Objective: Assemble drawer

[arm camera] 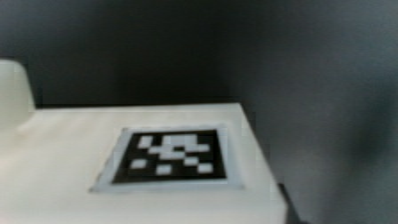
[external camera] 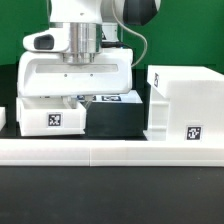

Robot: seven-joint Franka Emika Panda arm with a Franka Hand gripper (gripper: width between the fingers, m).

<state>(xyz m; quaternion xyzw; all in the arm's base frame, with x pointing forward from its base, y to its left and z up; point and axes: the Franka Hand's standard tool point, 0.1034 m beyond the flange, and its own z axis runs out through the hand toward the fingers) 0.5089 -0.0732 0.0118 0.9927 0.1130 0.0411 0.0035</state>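
The gripper [external camera: 73,96] hung low, on the exterior view's left of the case [external camera: 186,100]. Its jaws could not be made out below the white hand, and the wrist view showed no fingers. Whether they stood apart or together could not be told.

Directly beneath the gripper stood the drawer [external camera: 50,118], a small white box with a tag on its near face. The two were in contact. The drawer sat outside the case, with a dark gap between them.

The marker board [external camera: 108,100] lay beyond that gap, just beside the case.

The case stood upright, with a tag low on its near face.

A white rail [external camera: 110,150] ran across in front of the case.

The wrist view, blurred, showed a tag [arm camera: 173,155] on a white surface. Which part carried it could not be told.
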